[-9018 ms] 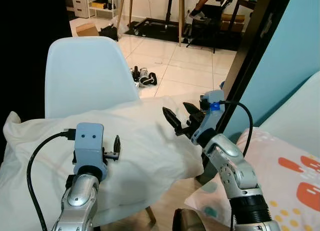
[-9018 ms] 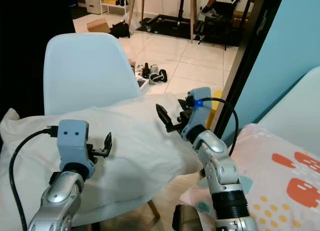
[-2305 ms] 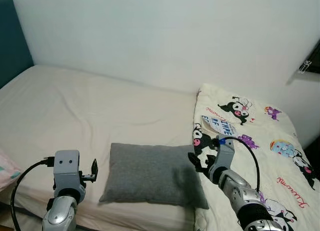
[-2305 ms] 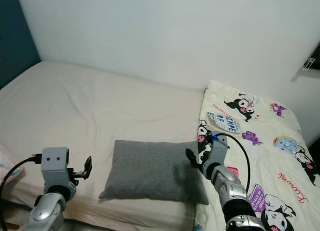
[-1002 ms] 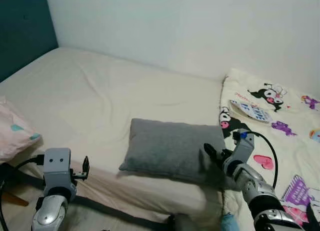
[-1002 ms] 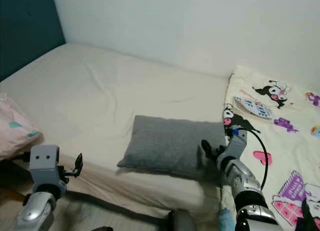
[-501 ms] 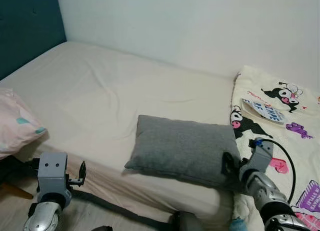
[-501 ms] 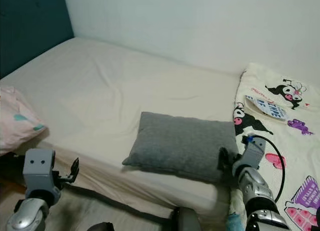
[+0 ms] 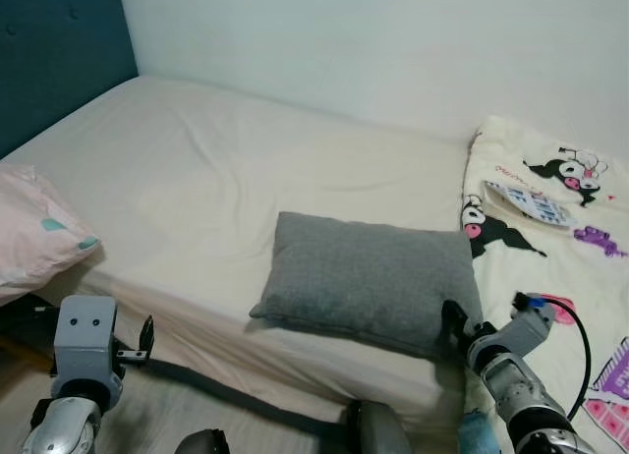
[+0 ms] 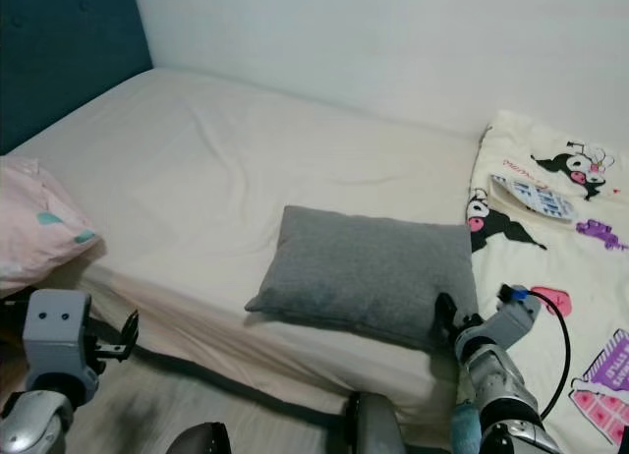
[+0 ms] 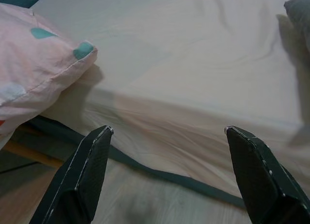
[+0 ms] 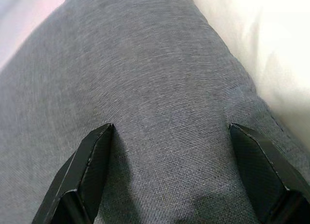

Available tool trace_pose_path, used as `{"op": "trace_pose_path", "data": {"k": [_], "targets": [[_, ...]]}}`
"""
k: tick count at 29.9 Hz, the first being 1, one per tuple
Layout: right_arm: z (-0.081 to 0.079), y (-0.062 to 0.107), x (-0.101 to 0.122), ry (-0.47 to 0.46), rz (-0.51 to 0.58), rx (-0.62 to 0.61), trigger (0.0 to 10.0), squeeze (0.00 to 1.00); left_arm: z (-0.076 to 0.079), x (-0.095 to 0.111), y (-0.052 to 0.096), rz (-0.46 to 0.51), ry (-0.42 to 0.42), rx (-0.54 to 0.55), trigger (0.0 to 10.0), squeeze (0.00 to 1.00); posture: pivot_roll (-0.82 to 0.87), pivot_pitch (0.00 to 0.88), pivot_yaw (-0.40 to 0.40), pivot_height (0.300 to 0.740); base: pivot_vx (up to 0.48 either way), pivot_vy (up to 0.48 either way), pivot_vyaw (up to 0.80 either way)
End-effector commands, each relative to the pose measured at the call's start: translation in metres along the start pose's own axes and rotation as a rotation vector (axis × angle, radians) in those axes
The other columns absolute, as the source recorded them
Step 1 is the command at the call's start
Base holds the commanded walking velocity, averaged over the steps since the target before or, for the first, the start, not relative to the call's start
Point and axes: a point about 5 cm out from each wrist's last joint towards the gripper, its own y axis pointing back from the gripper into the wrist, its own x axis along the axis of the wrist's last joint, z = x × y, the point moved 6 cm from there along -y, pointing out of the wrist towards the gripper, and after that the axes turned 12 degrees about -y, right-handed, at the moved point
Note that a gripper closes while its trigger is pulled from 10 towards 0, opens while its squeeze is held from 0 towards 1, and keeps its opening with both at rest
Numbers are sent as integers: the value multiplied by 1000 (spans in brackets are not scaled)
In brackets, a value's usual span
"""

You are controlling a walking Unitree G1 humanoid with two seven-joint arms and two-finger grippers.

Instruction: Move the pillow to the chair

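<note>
both right end effector (image 12: 169, 175) fingers spread over grey pillow (image 9: 369, 282).

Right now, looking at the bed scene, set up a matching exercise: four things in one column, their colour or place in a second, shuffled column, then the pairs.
Things:
1. grey pillow
2. pink pillow
3. cartoon blanket
4. right gripper

Descriptions:
A. on the robot's far left, by the blue headboard
B. fingers spread at the grey pillow's edge
C. middle of the bed
D. covers the bed's right side

Pairs: 1-C, 2-A, 3-D, 4-B
</note>
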Motion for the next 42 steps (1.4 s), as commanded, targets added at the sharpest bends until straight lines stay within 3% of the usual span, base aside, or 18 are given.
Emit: {"op": "trace_pose_path", "data": {"k": [1,8,9,11,12,13,14,17,21,30,33,35,36,37,39,40,41,42], "targets": [[11,3,-19,-63,-66,-35,10000,0,-3,-1,3,-9,-27,-11,10000,0,85,152,-64,531,0,0,0],[29,7,-30,-2,-118,-147,10000,0,-16,0,10,-24,-63,-10,10000,0,110,174,-50,531,0,0,0],[29,7,-31,17,-121,-161,4902,0,-17,0,10,-26,-69,-9,10000,0,111,173,-47,531,0,0,0],[27,5,-32,24,-124,-160,4157,0,-18,0,10,-29,-73,-10,10000,0,111,173,-45,531,0,0,0],[24,4,-32,39,-129,-154,824,0,-19,0,10,-30,-75,-11,10000,0,111,173,-45,531,0,0,0],[24,4,-32,39,-129,-154,824,0,-19,0,10,-30,-75,-11,10000,0,111,173,-45,531,0,0,0],[18,2,-31,36,-128,-133,0,0,-19,0,10,-30,-76,-11,10000,0,111,173,-45,531,0,0,0],[18,2,-31,36,-128,-133,0,0,-19,0,10,-30,-76,-11,10000,0,111,173,-45,531,0,0,0],[-5,-6,-26,18,-112,-51,0,0,-22,3,6,-22,-76,8,10000,0,75,123,-62,531,0,0,0],[-22,-11,-28,20,-103,-2,0,0,-27,4,3,-20,-77,18,10000,0,66,99,-53,531,0,0,0],[-38,-15,-27,43,-99,53,0,0,-29,5,1,-14,-75,25,10000,0,61,80,-50,531,0,0,0],[-64,-20,-25,124,-98,143,0,0,-30,7,-2,-8,-71,33,10000,0,56,61,-47,531,0,0,0],[-64,-20,-25,124,-98,143,0,0,-30,7,-2,-8,-71,33,10000,0,56,61,-47,531,0,0,0],[-83,-22,-21,135,-85,205,0,0,-30,8,-4,-2,-67,38,10000,0,54,55,-48,531,0,0,0],[-83,-22,-21,135,-85,205,0,0,-30,8,-4,-2,-67,38,10000,0,54,55,-48,531,0,0,0],[-103,-24,-17,133,-78,268,0,0,-30,10,-7,4,-61,44,10000,0,50,37,-49,531,0,0,0],[-103,-24,-17,133,-78,268,0,0,-30,10,-7,4,-61,44,10000,0,50,37,-49,531,0,0,0],[-129,-24,-10,108,-55,360,0,0,-30,13,-11,14,-50,52,10000,0,46,22,-50,535,0,0,0]]}}
